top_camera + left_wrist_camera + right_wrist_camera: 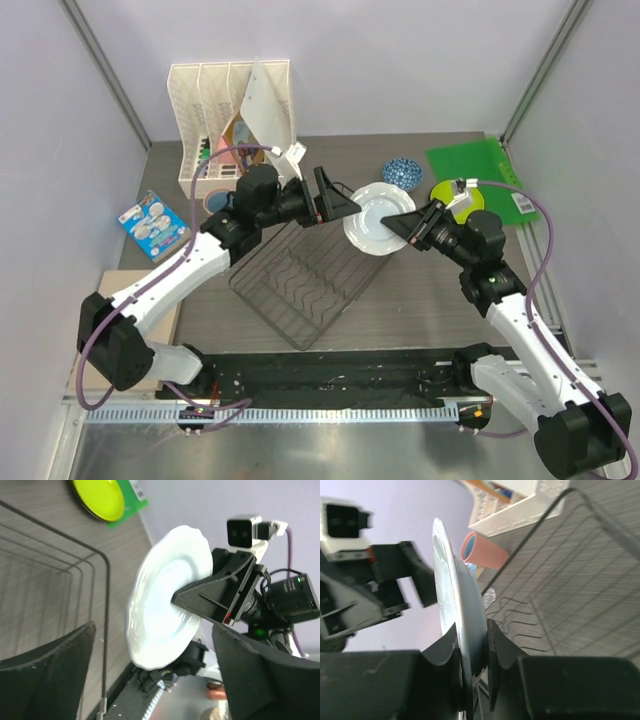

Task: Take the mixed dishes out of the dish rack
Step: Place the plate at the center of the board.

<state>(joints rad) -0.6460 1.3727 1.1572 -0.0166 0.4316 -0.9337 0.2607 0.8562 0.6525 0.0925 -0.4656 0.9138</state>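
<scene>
My right gripper (407,226) is shut on the rim of a white plate (372,222), held nearly flat above the right corner of the black wire dish rack (300,278). In the right wrist view the two fingers (496,642) clamp the plate (451,580) from both sides. My left gripper (335,204) is open just left of the plate, its jaws spread wide and not touching it (165,610). The pink cup (484,553) stands beyond the rack (570,575). The blue bowl (401,172) and a green-rimmed plate (457,200) lie on the table at the right.
A white slotted file organizer (225,105) stands at the back left. A green mat (478,160) lies under the green-rimmed plate (97,499). A blue packet (153,224) and a brown box (125,290) lie at the left. The rack's wire edge (106,585) runs below the plate.
</scene>
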